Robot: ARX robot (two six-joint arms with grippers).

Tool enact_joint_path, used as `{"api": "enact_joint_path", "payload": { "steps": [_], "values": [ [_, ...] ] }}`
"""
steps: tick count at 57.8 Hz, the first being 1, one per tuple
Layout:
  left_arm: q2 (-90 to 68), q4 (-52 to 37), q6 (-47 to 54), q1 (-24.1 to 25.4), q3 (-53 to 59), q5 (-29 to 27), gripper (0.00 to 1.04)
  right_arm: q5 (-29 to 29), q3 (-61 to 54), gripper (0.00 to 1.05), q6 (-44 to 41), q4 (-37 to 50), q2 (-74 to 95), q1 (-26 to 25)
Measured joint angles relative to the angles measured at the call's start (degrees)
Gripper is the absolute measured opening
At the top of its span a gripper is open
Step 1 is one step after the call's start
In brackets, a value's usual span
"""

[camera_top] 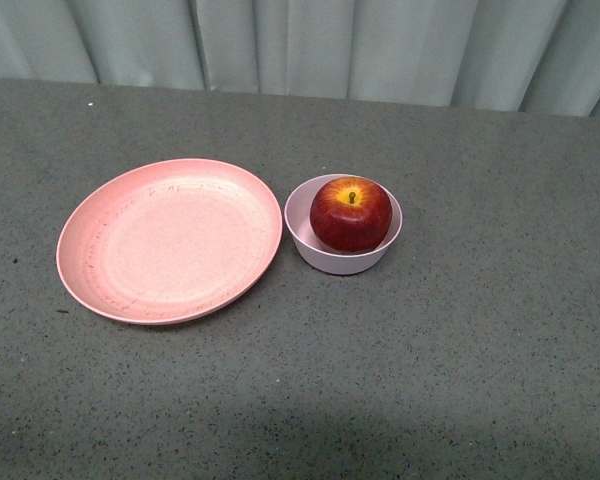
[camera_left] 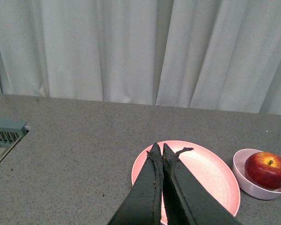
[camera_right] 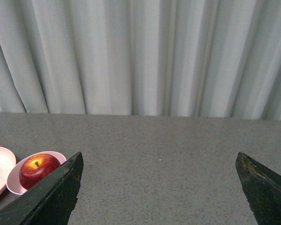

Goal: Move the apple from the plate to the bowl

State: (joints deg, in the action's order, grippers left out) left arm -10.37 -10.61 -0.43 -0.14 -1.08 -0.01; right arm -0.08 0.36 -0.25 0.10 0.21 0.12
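Front view: the plate (camera_top: pixel 170 241) lies bare at left; the bowl (camera_top: pixel 342 258), just beside it, seats the apple (camera_top: pixel 351 213) stem-up, transfer apparently complete. Left gripper (camera_left: pixel 159 151) is fully closed, empty; right gripper (camera_right: pixel 159 164) is spread wide, empty.

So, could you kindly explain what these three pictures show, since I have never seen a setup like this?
They come from a robot with two arms, each ending in a gripper. One picture looks forward from the robot's body; neither arm shows there. On the speckled grey tabletop a wide salmon-pink round plate lies bare, and just beside it a small pale pink bowl holds a glossy dark red apple. The other two pictures come from cameras on the wrists. The left gripper has its jaws pressed together short of the plate, holding nothing. The right gripper has its jaws spread wide, also holding nothing. A pale pleated curtain hangs behind.
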Motion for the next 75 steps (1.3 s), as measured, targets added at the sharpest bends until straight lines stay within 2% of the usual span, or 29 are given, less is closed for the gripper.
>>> {"api": "enact_joint_path", "payload": {
  "steps": [4,8,19,24,29,33,39,45,75],
  "values": [
    [2.2,2.4,0.0,0.0,0.0,0.0,0.04,0.0,0.0,0.95,0.0,0.0,0.0,0.0],
    [7.4,9.4,0.0,0.0,0.0,0.0,0.04,0.0,0.0,0.95,0.0,0.0,0.0,0.0],
    [10.0,10.5,0.0,0.0,0.0,0.0,0.06,0.0,0.0,0.95,0.0,0.0,0.0,0.0],
    [10.1,10.5,0.0,0.0,0.0,0.0,0.25,0.0,0.0,0.95,0.0,0.0,0.0,0.0],
    [10.1,10.5,0.0,0.0,0.0,0.0,0.39,0.0,0.0,0.95,0.0,0.0,0.0,0.0],
    [10.1,10.5,0.0,0.0,0.0,0.0,0.57,0.0,0.0,0.95,0.0,0.0,0.0,0.0],
    [10.1,10.5,0.0,0.0,0.0,0.0,0.73,0.0,0.0,0.95,0.0,0.0,0.0,0.0],
    [10.1,10.5,0.0,0.0,0.0,0.0,0.99,0.0,0.0,0.95,0.0,0.0,0.0,0.0],
    [10.1,10.5,0.2,0.0,0.0,0.0,0.98,0.0,0.0,0.95,0.0,0.0,0.0,0.0]
  ]
}}
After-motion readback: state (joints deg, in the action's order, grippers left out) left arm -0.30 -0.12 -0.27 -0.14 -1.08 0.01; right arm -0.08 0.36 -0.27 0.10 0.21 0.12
